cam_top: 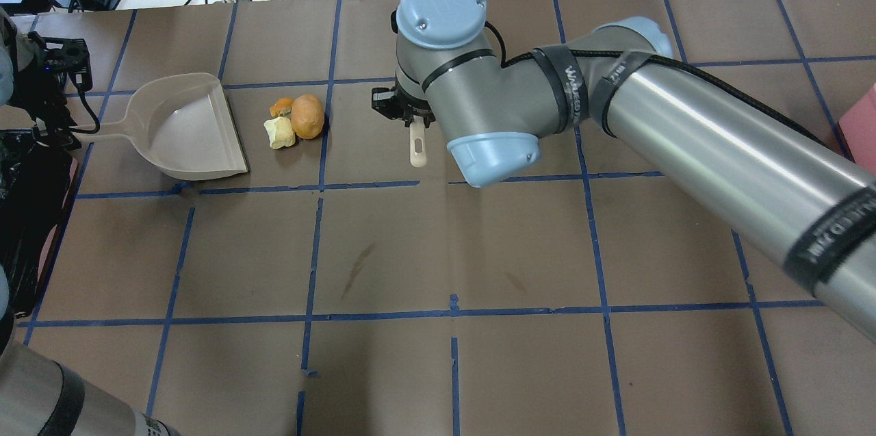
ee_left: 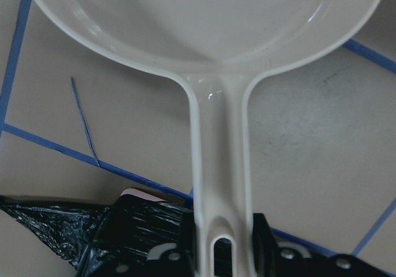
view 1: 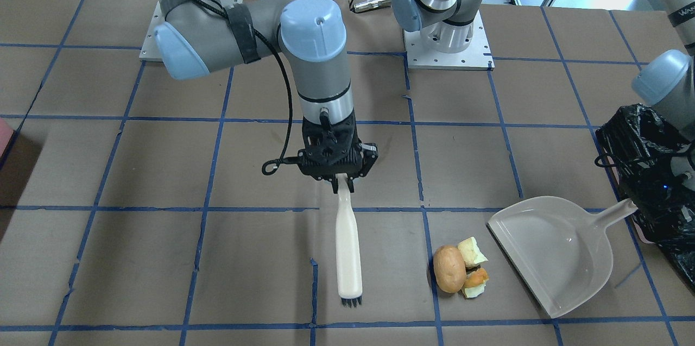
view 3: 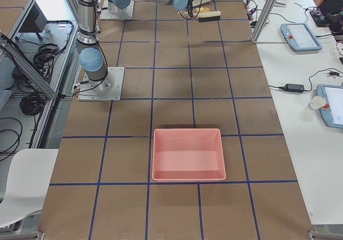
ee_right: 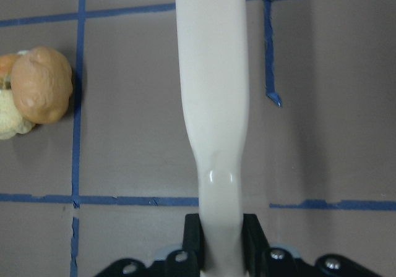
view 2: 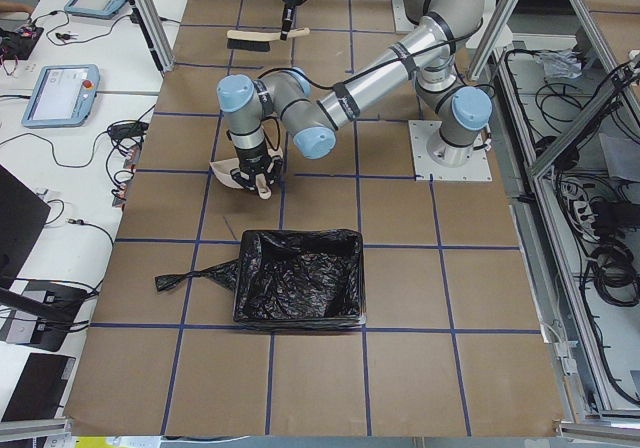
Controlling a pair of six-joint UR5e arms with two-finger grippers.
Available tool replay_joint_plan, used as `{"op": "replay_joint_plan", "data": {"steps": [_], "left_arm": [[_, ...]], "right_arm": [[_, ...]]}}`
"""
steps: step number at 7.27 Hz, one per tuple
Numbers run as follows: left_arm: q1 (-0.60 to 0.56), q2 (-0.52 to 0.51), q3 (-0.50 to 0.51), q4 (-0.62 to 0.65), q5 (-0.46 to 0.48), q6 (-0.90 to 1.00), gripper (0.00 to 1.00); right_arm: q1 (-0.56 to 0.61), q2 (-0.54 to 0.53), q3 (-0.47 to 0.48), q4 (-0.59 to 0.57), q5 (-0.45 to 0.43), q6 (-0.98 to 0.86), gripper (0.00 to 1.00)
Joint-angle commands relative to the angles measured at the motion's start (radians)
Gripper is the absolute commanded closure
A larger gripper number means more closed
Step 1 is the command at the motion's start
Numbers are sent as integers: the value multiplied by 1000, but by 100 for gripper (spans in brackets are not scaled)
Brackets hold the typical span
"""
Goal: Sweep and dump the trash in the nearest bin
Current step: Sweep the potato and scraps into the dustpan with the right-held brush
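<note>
our right gripper (view 1: 343,186) is clamped on the thin end of the handle of a cream plastic hand brush with black bristles (view 1: 348,243). the brush's long axis runs straight away from the robot's base, with the bristles at the far end. the trash (view 1: 449,268) is a brown-orange potato-like lump with a pale yellow chunk (view 1: 471,252) and an orange peel piece (view 1: 476,278) against it. it lies on the brown paper table with blue tape lines (view 1: 163,259), to the left of the brush in the overhead view, alongside the far half of the brush. just left of the trash, across a narrow gap, is the open lip of a translucent grey plastic dustpan (view 1: 548,253), mouth facing right toward the scraps. our left gripper (ee_left: 224,237) is closed tight on the dustpan's handle. the bin lined with a crinkled black plastic bag (view 2: 300,236) sits just beside that gripper. we judge the coming move to be a leftward stroke, broadside to the brush's length. the right arm reaches out over the table with its wrist turned down. we cannot tell whether the bristles touch the paper.
</note>
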Motion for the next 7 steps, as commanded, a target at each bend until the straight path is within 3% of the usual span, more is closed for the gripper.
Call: {"op": "replay_joint_plan", "data": {"steps": [1,3,4,7], "left_arm": [[-2,-25,-8,8,-23,19,100],[-12,-26,-15,10,-34,20,100],[-15,-27,-21,7,-96,27,100],[-70,2,-35,7,-98,29,100]], "right_arm": [[1,134,-116,-2,2,4,91],[3,218,-197,-3,3,4,91],[3,279,-270,-3,4,4,91],[44,390,-433,3,13,51,90]]}}
